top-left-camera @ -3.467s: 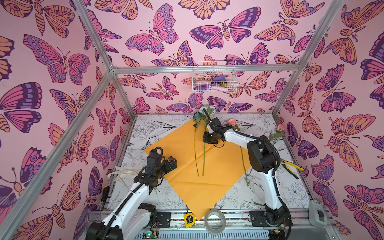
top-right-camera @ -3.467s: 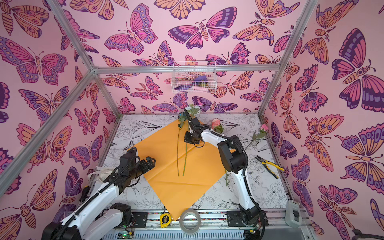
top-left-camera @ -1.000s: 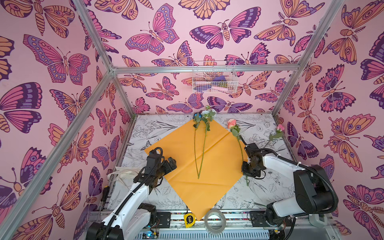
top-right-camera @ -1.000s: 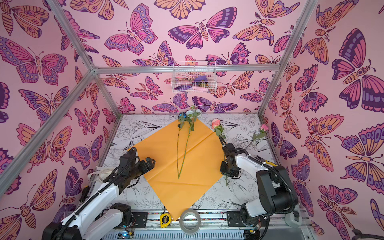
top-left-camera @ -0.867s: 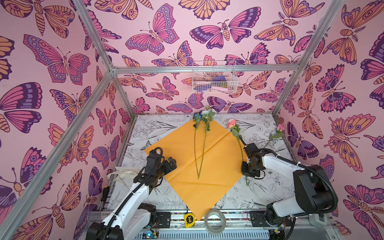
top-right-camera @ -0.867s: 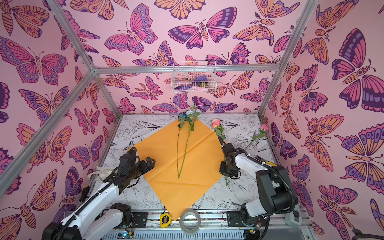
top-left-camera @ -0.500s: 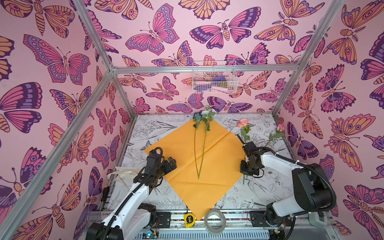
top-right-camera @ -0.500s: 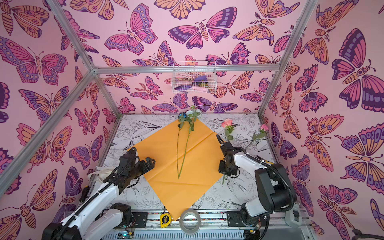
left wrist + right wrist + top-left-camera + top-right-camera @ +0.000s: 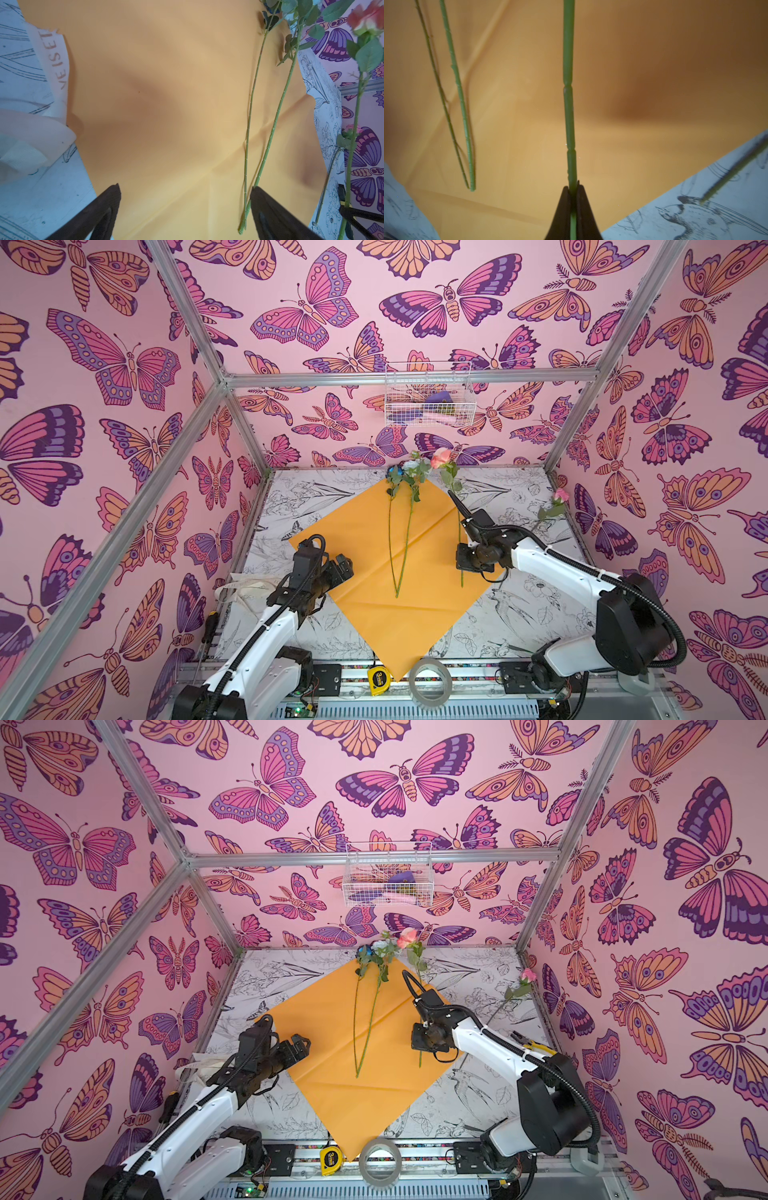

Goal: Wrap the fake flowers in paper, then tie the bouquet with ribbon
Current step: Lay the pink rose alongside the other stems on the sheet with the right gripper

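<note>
The right end effector [image 9: 572, 188] was clamped low on the thin green stem [image 9: 569, 104] of the peach fake rose [image 9: 440, 457], so the top-heavy bloom could swivel or slip; the left end effector [image 9: 185, 186] stood wide and empty.

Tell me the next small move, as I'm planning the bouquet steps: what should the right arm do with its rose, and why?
Probably carry the peach rose toward the two stems lying on the orange paper and lay it beside them: the right gripper is shut on its stem, held above the paper, apart from them.
</note>
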Motion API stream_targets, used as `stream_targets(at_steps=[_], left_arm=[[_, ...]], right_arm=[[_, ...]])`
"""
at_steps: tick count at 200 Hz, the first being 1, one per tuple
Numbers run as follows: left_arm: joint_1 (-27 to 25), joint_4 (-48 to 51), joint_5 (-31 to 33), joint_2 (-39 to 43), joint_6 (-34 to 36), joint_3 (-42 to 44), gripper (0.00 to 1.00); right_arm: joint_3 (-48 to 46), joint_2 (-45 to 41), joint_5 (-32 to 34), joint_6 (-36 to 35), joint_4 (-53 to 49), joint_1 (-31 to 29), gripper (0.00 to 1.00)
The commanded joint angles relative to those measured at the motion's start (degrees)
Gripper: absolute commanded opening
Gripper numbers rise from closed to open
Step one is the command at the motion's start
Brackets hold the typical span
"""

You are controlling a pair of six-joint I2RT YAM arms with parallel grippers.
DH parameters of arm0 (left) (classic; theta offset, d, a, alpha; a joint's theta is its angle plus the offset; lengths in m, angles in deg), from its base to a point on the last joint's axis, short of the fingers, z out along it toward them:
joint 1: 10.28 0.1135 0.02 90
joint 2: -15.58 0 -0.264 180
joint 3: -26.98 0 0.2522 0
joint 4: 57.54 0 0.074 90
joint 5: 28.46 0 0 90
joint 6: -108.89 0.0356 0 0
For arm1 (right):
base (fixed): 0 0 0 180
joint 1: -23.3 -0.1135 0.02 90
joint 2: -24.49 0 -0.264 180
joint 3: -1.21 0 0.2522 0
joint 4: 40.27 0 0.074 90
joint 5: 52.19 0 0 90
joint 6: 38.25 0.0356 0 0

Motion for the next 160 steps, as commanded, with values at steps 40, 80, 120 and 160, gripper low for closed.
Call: stream_targets(at_steps=[40, 80, 120, 160], left_arm=[[0.49, 0.12, -0.71, -0.13, 1.25, -0.13, 0.99], [0.69, 0.2, -0.62, 0.83, 1.07, 0.79, 0.99], [0.86, 0.13, -0.62, 0.9, 1.15, 0.73, 0.99], [1.01, 0.2, -0.53, 0.28, 1.16, 0.71, 0.99]], right_arm=[[4.29, 9.72, -1.41, 9.31, 11.34, -4.36, 0.0], [7.08, 16.82, -4.8, 10.73, 13.14, -6.71, 0.0], [7.58, 20.32, -7.44, 12.09, 15.63, -8.08, 0.0], [10.08, 23.29, -9.06, 11.51, 14.96, -9.09, 0.0]])
